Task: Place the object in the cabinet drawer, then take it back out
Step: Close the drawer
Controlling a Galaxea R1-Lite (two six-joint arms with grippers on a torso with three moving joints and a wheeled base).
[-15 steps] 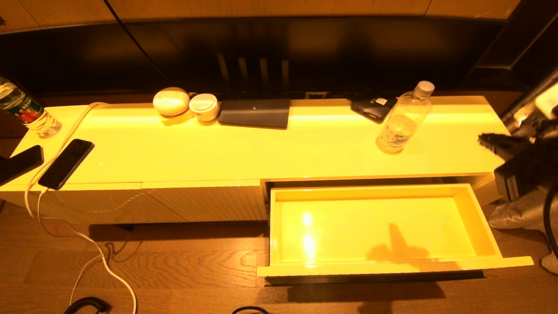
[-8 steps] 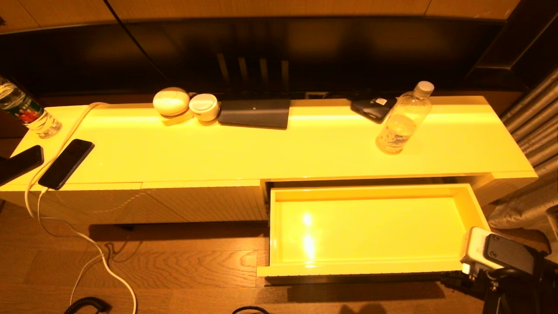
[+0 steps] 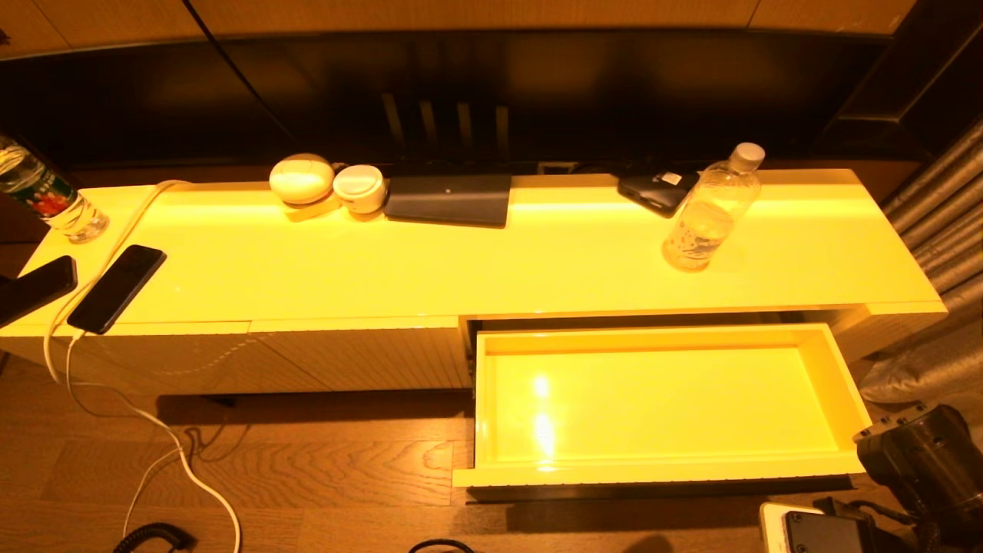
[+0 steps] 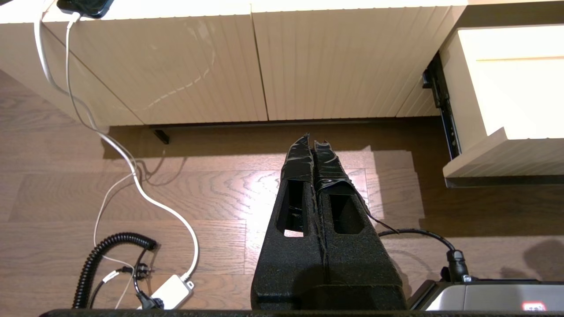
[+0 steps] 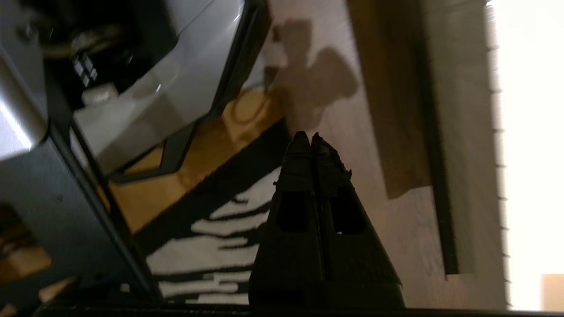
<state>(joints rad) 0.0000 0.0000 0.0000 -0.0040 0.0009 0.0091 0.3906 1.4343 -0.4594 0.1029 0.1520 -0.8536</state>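
The clear water bottle [image 3: 710, 211] with a white cap stands upright on the right part of the cabinet top. Below it the cabinet drawer [image 3: 653, 472] is pulled out, its glossy inside bare. My right arm [image 3: 918, 461] hangs low by the drawer's front right corner. Its gripper [image 5: 307, 136] is shut with nothing in it, over the floor beside the drawer's ribbed front [image 5: 467, 132]. My left gripper [image 4: 312, 140] is shut and holds nothing. It hovers over the wooden floor before the closed ribbed panels, left of the drawer [image 4: 506, 149].
At the cabinet top's left end stand a red-green labelled bottle [image 3: 46, 196] and two phones [image 3: 117, 288]. A white cable [image 3: 153, 430] trails to the floor. Two round white items [image 3: 302, 178], a dark pad [image 3: 449, 198] and a black device [image 3: 656, 190] line the back.
My right arm has dropped from beside the cabinet top's right end down to the floor by the drawer's front right corner. Bottle and drawer have not moved.
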